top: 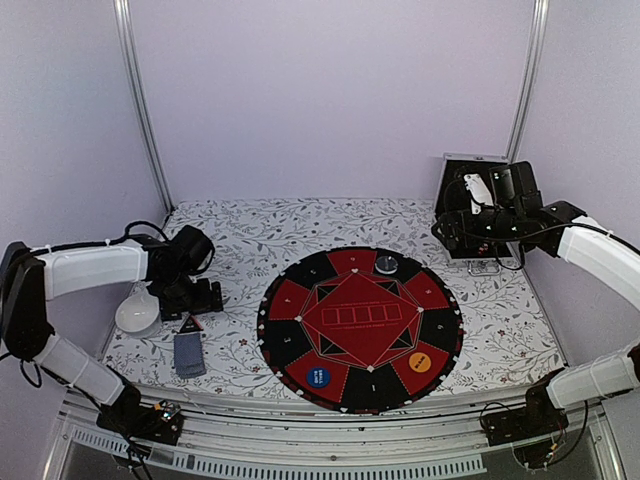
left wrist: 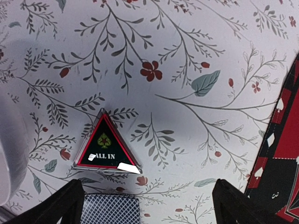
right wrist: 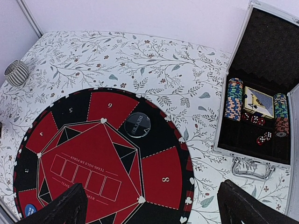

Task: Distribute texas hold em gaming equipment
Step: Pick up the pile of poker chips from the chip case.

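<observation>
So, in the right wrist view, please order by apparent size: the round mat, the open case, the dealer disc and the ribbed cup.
1. round mat, partly out of frame
2. open case
3. dealer disc and ribbed cup: about equal, cup farther away, so unranked.

Between the spread fingers of the left pincer, a deck of cards was seen close to the left finger. The triangular "ALL IN" marker lay just ahead of it. Bare floral cloth was left open ahead and to the right, as far as the round poker mat. The left side was closed off by a pale cup.

Under the wide-open right pincer, the mat was clear except for the dealer button ahead and a blue button at the lower left. To the right, passage was blocked by the open case, which held chip stacks.
</observation>
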Robot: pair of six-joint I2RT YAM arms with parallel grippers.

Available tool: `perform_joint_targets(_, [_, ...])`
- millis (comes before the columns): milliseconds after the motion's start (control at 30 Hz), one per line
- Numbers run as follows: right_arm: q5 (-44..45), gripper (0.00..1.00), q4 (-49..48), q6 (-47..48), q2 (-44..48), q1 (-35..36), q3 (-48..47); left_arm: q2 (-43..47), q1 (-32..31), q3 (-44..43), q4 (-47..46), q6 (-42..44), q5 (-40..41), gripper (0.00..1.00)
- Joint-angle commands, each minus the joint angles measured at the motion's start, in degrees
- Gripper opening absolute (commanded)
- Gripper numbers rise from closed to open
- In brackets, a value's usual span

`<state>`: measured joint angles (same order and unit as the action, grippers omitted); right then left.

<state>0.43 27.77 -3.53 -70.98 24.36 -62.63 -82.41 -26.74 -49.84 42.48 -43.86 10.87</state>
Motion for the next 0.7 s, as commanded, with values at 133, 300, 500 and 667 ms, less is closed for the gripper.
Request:
perform_joint_targets(133, [1.27,0.99,-1.41,-0.43,-1.37,0.07,-0.07,5.45,-2.34,2.36,2.55,-7.38,5.36,0.98])
perform_joint_targets(300, [0.44,0.99,-1.45,-1.01,-2.06,0.09,-0.45,7.03,-5.76,3.56,4.53,-9.84,4.06,0.98])
perform_joint_targets(500, [0.94,0.99,-1.68,-0.79,-4.21,-2.03,-1.69,7.0,-6.0,3.53,4.01,-9.38,5.56,0.98])
perform_joint_targets(667, [-4.55,0.99,-3.29,-4.09,-9.93,-15.29,-5.64,6.61,-6.04,3.32,2.02,-7.4,5.62,0.98])
